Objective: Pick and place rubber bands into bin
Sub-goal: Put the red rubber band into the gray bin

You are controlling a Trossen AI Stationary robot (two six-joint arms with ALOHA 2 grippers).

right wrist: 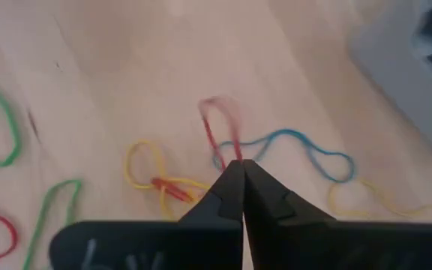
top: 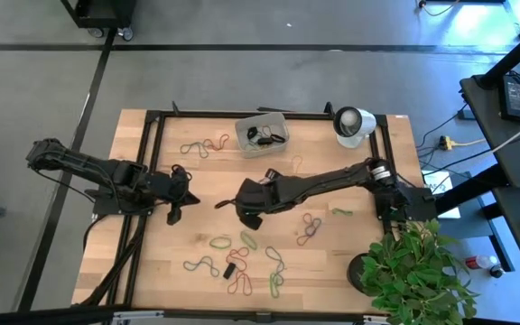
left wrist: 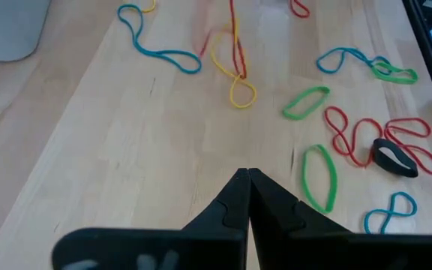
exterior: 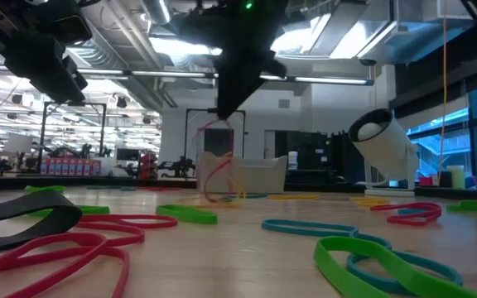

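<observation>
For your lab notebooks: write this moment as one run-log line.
right gripper: shut on red rubber band, lifted | left gripper: shut, empty | bin: holds some bands

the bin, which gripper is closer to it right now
Right. The right gripper is mid-table, just in front of the bin; the left gripper sits farther off toward the left side.

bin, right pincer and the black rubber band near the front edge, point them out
bin (top: 280, 118): high view, on its right rim.
right pincer (right wrist: 241, 166): right wrist view, at the shut fingertips pinching a red band.
black rubber band (top: 229, 270): high view, on its middle.
</observation>
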